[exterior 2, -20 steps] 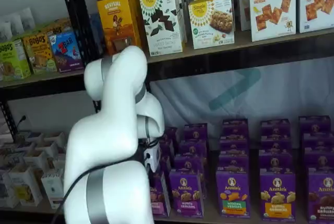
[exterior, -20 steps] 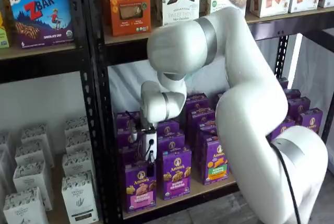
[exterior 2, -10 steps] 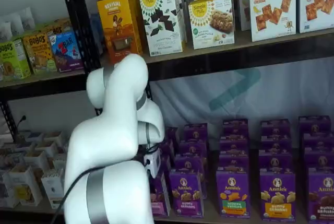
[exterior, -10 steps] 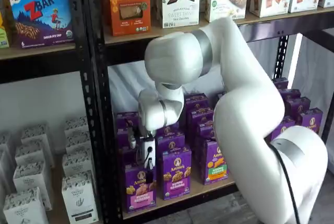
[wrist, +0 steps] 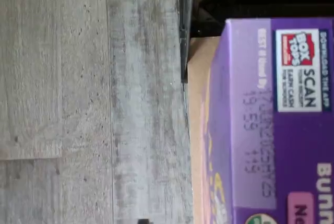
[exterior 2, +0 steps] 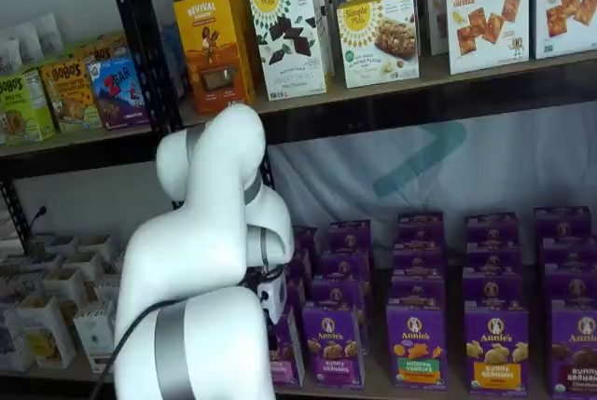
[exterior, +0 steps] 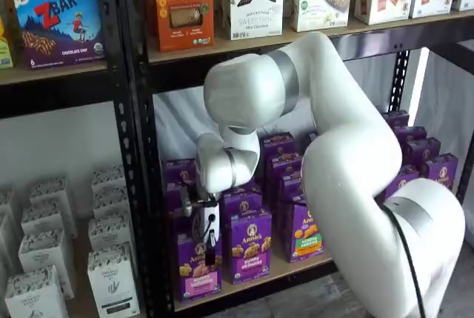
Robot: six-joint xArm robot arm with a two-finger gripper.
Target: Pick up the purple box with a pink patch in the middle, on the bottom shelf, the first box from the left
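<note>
Lowering since a second ago, my gripper [exterior: 209, 253] is reaching the purple box [exterior: 198, 272] on the bottom shelf [exterior: 292, 266]; finger gap I cannot tell, grasp likely imminent.

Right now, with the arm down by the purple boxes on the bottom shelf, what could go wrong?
The gripper is down beside the purple box, hiding whether the jaws straddle it; they may close beside it. A like purple box stands close beside it and could get bumped or pinched. The box sits near the bottom shelf front edge, so a nudge might tip it off.
</note>
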